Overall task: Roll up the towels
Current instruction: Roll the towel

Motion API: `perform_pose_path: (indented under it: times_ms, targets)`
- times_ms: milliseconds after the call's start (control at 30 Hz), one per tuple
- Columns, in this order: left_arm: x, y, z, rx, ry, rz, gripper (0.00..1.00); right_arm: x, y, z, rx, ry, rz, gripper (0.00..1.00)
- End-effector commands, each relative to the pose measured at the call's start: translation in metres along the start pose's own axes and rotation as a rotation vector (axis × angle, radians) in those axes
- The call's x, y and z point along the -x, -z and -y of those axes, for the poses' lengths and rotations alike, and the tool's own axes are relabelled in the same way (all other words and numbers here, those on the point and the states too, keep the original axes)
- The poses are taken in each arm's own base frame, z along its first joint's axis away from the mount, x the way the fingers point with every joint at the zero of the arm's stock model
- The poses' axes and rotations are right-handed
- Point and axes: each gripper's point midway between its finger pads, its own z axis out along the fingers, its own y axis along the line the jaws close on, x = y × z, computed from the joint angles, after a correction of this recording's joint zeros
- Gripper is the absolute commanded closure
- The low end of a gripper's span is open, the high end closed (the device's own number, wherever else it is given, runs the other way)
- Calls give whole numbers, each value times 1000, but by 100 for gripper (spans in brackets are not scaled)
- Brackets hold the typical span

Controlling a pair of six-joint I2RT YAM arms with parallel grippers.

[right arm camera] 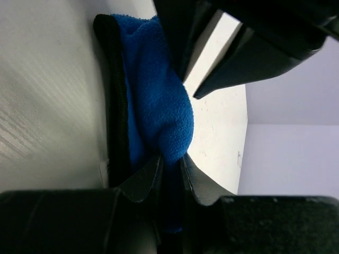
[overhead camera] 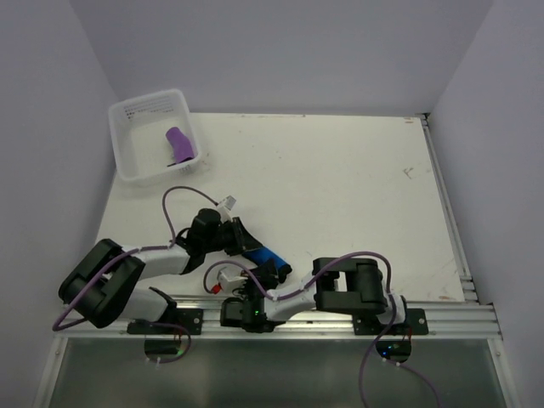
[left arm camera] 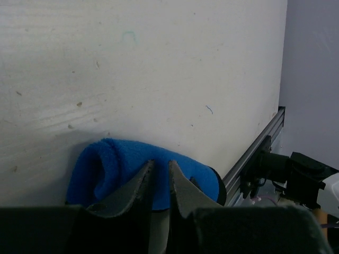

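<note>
A bright blue towel (overhead camera: 269, 257) lies partly rolled near the table's front edge, between my two grippers. In the left wrist view it is a thick roll (left arm camera: 114, 164) with a black edge at its right end. My left gripper (left arm camera: 159, 170) is closed to a narrow gap, its tips just over the roll. From the opposite side my right gripper (right arm camera: 170, 161) is shut on a fold of the blue towel (right arm camera: 159, 100). A purple towel (overhead camera: 179, 146), rolled, lies in the clear tub (overhead camera: 136, 127) at the back left.
The aluminium rail (overhead camera: 442, 314) runs along the table's near edge, just beside the blue roll and under the right arm. A grooved strip (overhead camera: 446, 204) borders the table's right side. Walls stand close on the left, back and right.
</note>
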Motion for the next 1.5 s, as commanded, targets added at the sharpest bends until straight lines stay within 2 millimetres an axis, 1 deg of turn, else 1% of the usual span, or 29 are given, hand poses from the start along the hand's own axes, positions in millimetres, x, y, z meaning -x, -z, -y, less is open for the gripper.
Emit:
perform_pose_path:
  times_ms: [0, 100, 167, 300, 333, 400, 433, 467, 567, 633, 667, 767, 900, 933, 1000, 1033, 1067, 1100, 1133, 1167, 1233, 1267, 1300, 1367, 1400, 1433, 1467]
  targets:
    - [-11, -3, -8, -9, 17, -17, 80, 5, 2, 8, -54, -16, 1, 95]
    - [-23, -4, -22, 18, 36, -44, 80, 5, 2, 8, -54, -15, -2, 84]
    - [-30, -4, -31, 34, 52, -54, 81, 5, 2, 8, -57, -15, -2, 81]
    - [-36, -5, -42, 62, 56, -61, 82, 7, 4, 9, -47, -32, 2, 77]
    - [-39, -5, -46, 75, 58, -69, 82, 6, 5, 8, -41, -33, 3, 74]
    - [-40, -6, -50, 86, 62, -68, 82, 8, 7, 7, -25, -46, 13, 68]
    - [-40, -6, -51, 92, 60, -69, 82, 9, 8, 6, -16, -50, 17, 63]
    - [-41, -6, -53, 96, 62, -70, 82, 10, 10, 4, -5, -51, 21, 60]
    - [-40, -7, -56, 112, 61, -64, 83, 13, 15, 3, 28, -88, 42, 48]
    - [-35, -9, -55, 117, 56, -52, 83, 14, 20, 3, 53, -117, 57, 45]
    - [-34, -10, -56, 125, 55, -51, 84, 12, 24, 2, 62, -119, 66, 41]
    - [-32, -11, -58, 138, 52, -51, 86, 14, 33, 3, 74, -125, 86, 39]
    - [-32, -11, -62, 153, 55, -47, 87, 14, 44, 7, 88, -158, 102, 37]
    - [-32, -11, -63, 156, 56, -47, 87, 17, 48, 13, 98, -193, 111, 37]
    - [-31, -11, -64, 160, 55, -43, 87, 16, 56, 14, 153, -237, 115, 37]
    - [-31, -11, -65, 164, 53, -42, 87, 21, 63, 25, 181, -300, 130, 37]
    - [-30, -11, -66, 168, 50, -37, 87, 16, 66, 28, 210, -335, 131, 38]
    - [-30, -11, -67, 169, 47, -34, 88, 16, 72, 26, 279, -365, 134, 40]
    - [-30, -10, -67, 167, 43, -30, 89, 17, 75, 29, 316, -398, 143, 43]
    - [-29, -9, -67, 169, 40, -27, 89, 20, 82, 44, 357, -477, 171, 46]
    - [-27, -8, -69, 176, 25, -14, 89, 24, 91, 52, 440, -548, 194, 49]
    - [-27, -8, -68, 175, 21, -13, 89, 26, 94, 65, 476, -610, 214, 50]
    - [-26, -7, -70, 182, 14, -6, 89, 27, 95, 70, 504, -642, 216, 50]
    - [-25, -6, -72, 194, 1, 2, 89, 26, 86, 72, 601, -724, 183, 52]
    - [-24, -6, -73, 198, -13, 7, 89, 28, 83, 82, 648, -793, 183, 53]
    - [-23, -5, -74, 207, -17, 10, 89, 21, 67, 82, 703, -856, 129, 55]
    - [-23, -4, -76, 215, -20, 13, 89, 18, 61, 80, 747, -921, 112, 56]
